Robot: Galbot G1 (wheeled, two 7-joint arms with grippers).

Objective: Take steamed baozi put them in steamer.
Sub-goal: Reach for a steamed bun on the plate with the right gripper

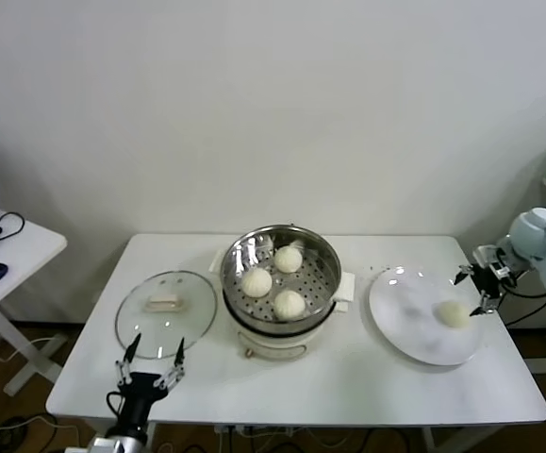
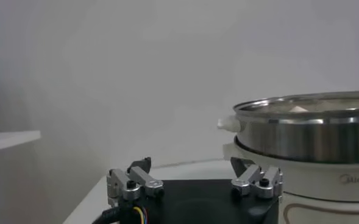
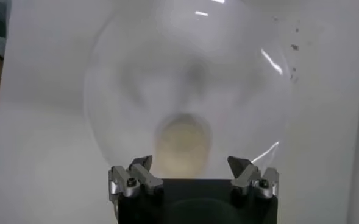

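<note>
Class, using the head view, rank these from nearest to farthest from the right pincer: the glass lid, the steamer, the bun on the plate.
1. Bun on the plate, just beside the right pincer.
2. Steamer, table centre.
3. Glass lid, far left side.

Shiny metal steamer (image 1: 322,274), glass lid (image 1: 166,312), glossy plate (image 1: 406,321), 4 smooth matt baozi (image 1: 454,314).

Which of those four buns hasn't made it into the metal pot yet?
The lone baozi on the white plate at the right, beside the open right gripper. The other three already sit in the steamer.
</note>
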